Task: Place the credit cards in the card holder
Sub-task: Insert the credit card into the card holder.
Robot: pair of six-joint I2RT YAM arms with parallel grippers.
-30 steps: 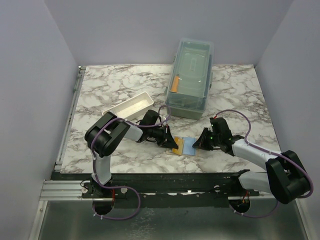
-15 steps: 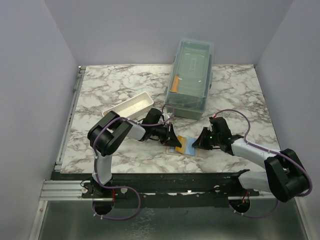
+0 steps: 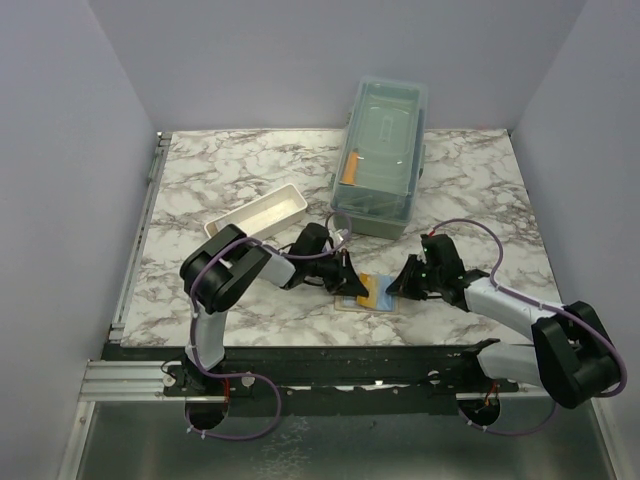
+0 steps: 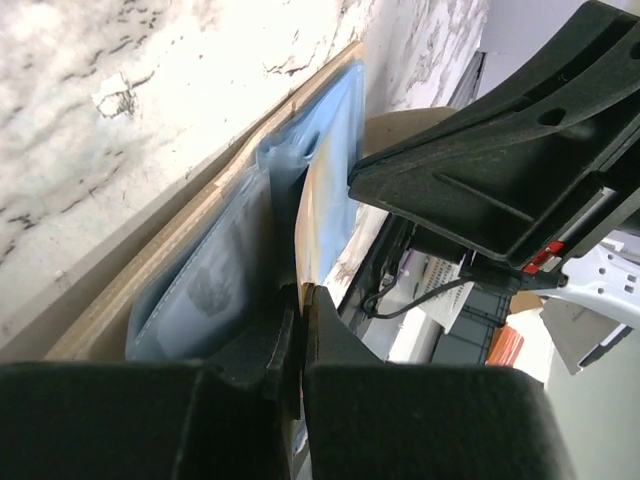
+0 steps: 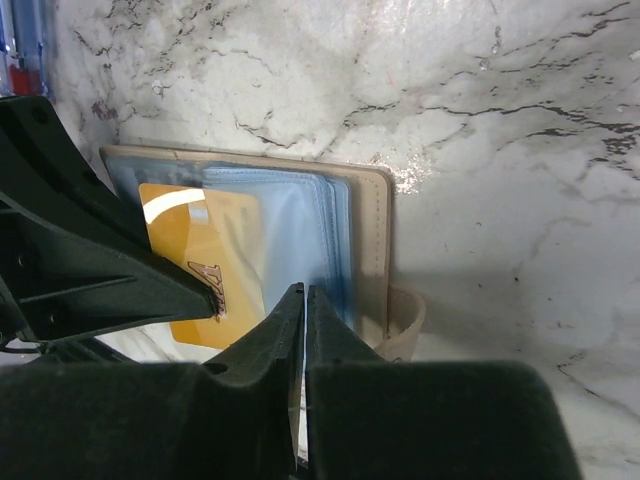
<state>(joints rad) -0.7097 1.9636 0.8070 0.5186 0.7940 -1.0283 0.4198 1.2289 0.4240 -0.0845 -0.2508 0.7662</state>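
The tan card holder (image 3: pixel 382 299) lies open on the marble between both arms, its light blue lining up (image 5: pixel 300 225). An orange-yellow credit card (image 5: pixel 205 260) rests over its left half, its right part under a clear sleeve. My left gripper (image 3: pixel 351 281) is shut on that card's edge (image 4: pixel 312 215), seen edge-on in the left wrist view beside the blue lining (image 4: pixel 225 265). From the right, my right gripper (image 5: pixel 303 292) is shut on a thin sleeve of the card holder. In the top view it (image 3: pixel 394 287) sits at the holder's right edge.
A large translucent lidded box (image 3: pixel 382 155) stands behind the holder, with an orange object (image 3: pixel 347 172) inside. A white rectangular tray (image 3: pixel 258 214) lies to the back left. The table's front edge runs just below the holder.
My left gripper has slid right with the orange-yellow card, so the card now lies further over the blue lining. The right gripper has hardly moved.
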